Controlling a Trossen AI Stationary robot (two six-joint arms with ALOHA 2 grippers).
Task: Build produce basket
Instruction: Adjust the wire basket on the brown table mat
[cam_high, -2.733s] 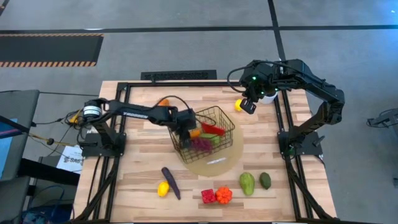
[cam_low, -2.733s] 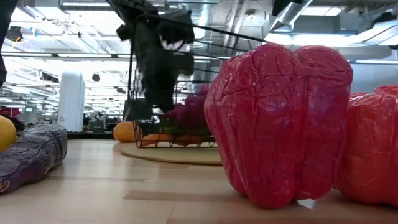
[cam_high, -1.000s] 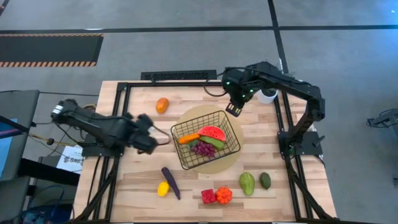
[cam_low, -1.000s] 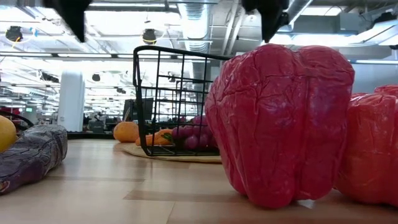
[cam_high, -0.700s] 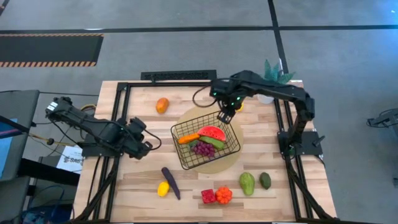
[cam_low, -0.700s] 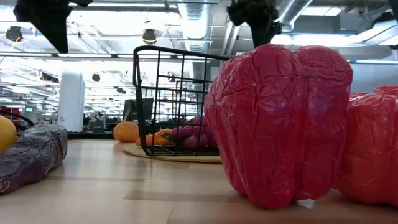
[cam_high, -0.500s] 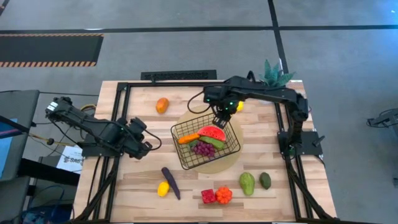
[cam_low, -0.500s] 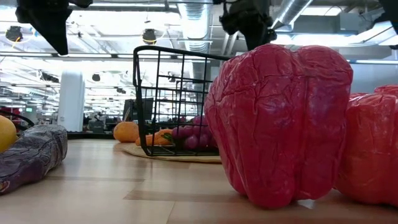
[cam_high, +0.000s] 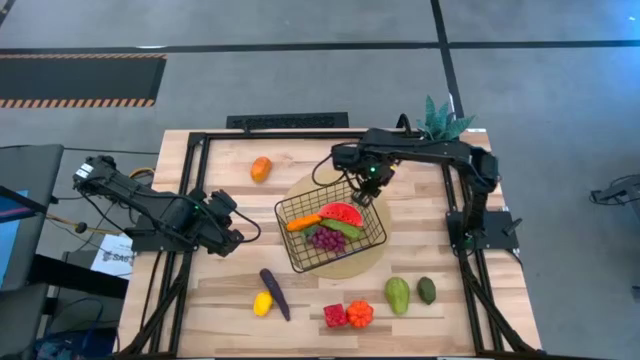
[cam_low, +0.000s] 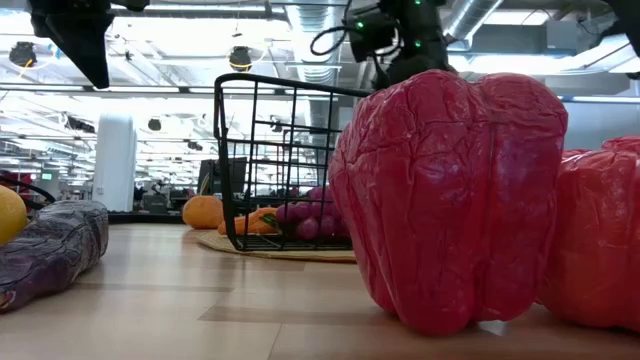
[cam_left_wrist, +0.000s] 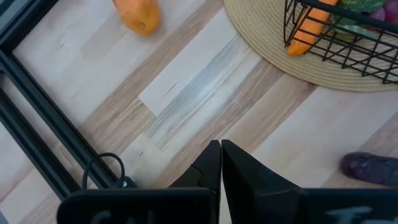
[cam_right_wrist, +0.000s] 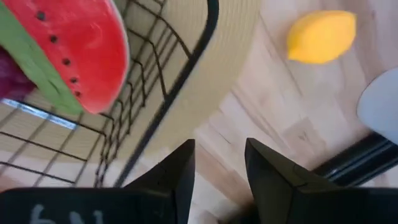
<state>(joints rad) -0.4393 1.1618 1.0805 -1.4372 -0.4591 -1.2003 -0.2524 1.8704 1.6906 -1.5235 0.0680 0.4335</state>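
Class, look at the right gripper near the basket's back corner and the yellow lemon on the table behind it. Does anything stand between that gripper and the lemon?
Nothing visible does. The right gripper, jaws apart and empty, hangs beside the basket rim; the lemon lies on bare wood past the round mat, with open table between them.

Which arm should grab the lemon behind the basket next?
The right, probably. Its gripper hangs open by the basket's far rim, with that lemon just ahead of it. The left gripper is shut, off on the table's left side.
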